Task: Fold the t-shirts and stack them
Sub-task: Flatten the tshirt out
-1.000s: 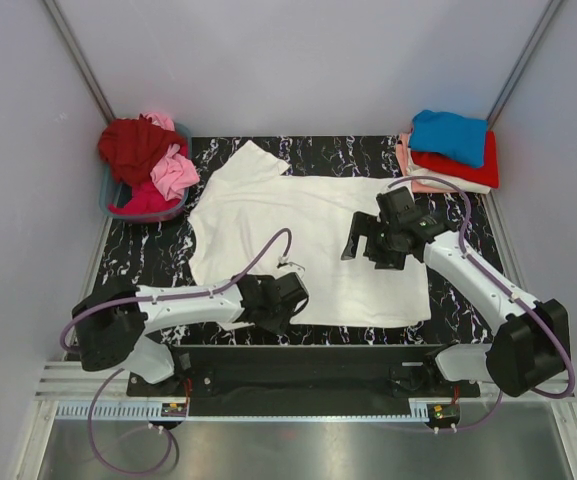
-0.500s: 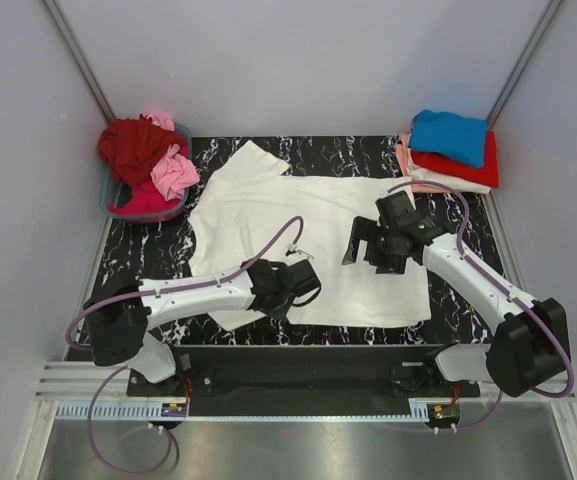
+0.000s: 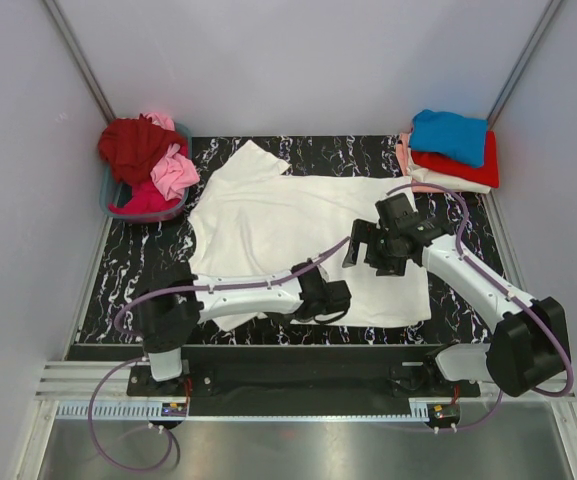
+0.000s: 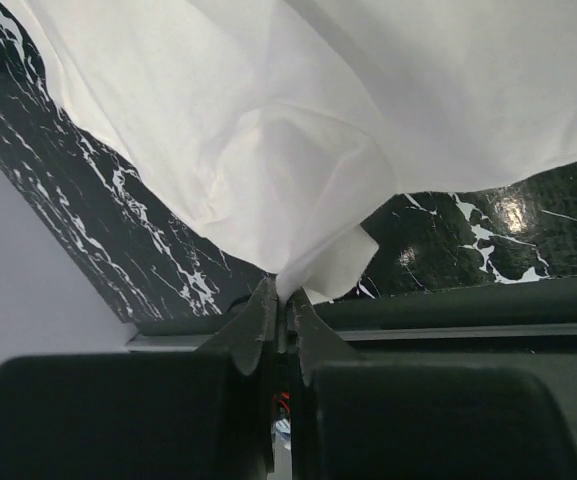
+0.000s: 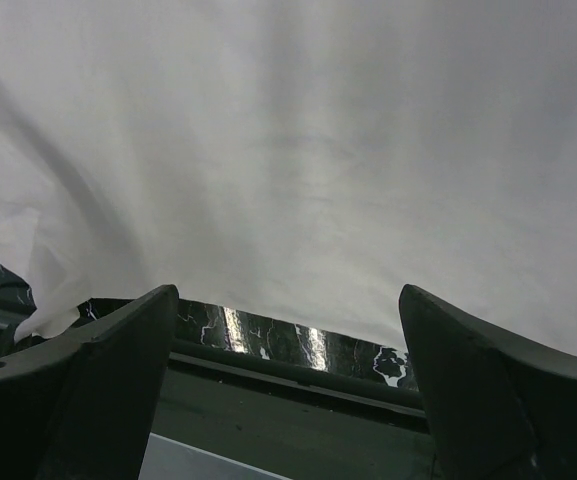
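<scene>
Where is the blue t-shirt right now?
In the top view, the blue t-shirt lies at the table's far right corner, on top of the red shirt.

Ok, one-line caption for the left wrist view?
Close-up: left fingers shut on a bunched edge of the white shirt, black marbled table beneath.

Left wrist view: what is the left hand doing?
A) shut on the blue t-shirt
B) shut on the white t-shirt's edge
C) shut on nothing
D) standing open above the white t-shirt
B: the left hand is pinched closed on a bunched bit of the edge of the white t-shirt.
</scene>
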Robot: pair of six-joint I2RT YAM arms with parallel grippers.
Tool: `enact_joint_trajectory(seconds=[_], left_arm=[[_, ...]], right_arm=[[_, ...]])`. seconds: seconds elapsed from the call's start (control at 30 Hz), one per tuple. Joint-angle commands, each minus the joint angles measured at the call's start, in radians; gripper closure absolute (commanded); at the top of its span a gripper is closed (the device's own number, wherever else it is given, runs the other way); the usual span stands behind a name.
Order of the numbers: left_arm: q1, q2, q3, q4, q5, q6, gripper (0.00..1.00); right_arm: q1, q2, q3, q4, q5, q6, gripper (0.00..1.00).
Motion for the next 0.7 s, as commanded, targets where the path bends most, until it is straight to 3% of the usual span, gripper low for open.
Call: enact_joint_trajectory(seconds=[0.0,0.37,0.67], left_arm=[[-0.031,0.003,0.073,-0.249,-0.097,0.016,0.98],[-0.031,-0.176,0.191,-0.23,-0.174,0.175,1.0],[-0.031,-0.183,0.165,-0.124,0.05,0.387,0.89]], right_arm=[[0.0,-0.014,-0.008,0.026,-0.008,-0.019,0.0],[-0.002,0.014,-0.028,0.052,-0.019,-0.021,0.0],[-0.002,0.032,-0.038,0.05,-0.02,-0.036,0.0]])
